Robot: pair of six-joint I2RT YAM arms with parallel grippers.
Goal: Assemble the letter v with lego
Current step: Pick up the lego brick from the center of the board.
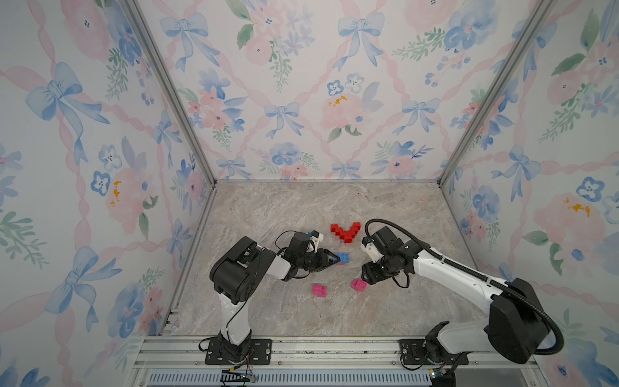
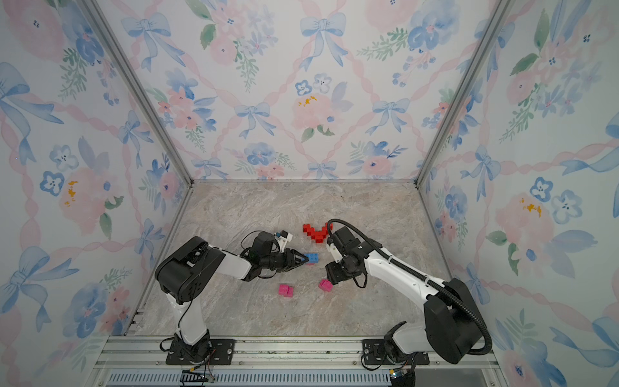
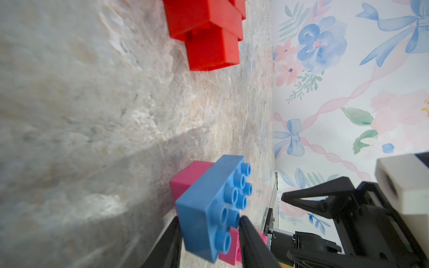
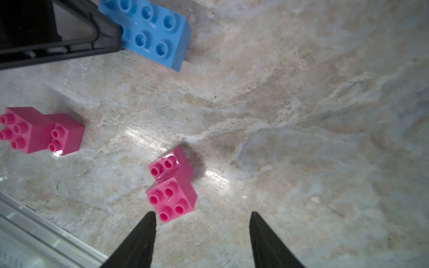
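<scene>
in both top views the red v (image 1: 345, 231) (image 2: 316, 232) lies flat on the marble table (image 1: 301, 207), near the middle and a little behind the two wrists. the blue brick (image 1: 343, 258) (image 2: 313, 258) sits just in front of it, and the left claw (image 1: 335, 260) reaches in from the left with its tips at the brick's end. the left pink pair (image 1: 319, 290) and the right pink pair (image 1: 358, 284) lie nearer the front rail, apart from each other. the right claw (image 1: 366, 276) hangs just over the right pink pair, its fingers hidden under its own body here. in the left wrist view the left claw (image 3: 209, 228) is closing on the blue brick (image 3: 209, 204), with one finger (image 3: 249, 241) by the studded face and the other by the opposite face. a pink brick (image 3: 189, 177) shows beneath the blue one, and the red v (image 3: 209, 41) lies beyond, apart from both. in the right wrist view the right claw (image 4: 203, 215) is released, its fingers spread with nothing between them. the right pink pair (image 4: 171, 185), two bricks joined in a step, rests on the table just ahead of the tips, nearer one finger. the left pink pair (image 4: 39, 132) lies well off to one side. the blue brick (image 4: 151, 30) shows farther off with a left finger across its end.
</scene>
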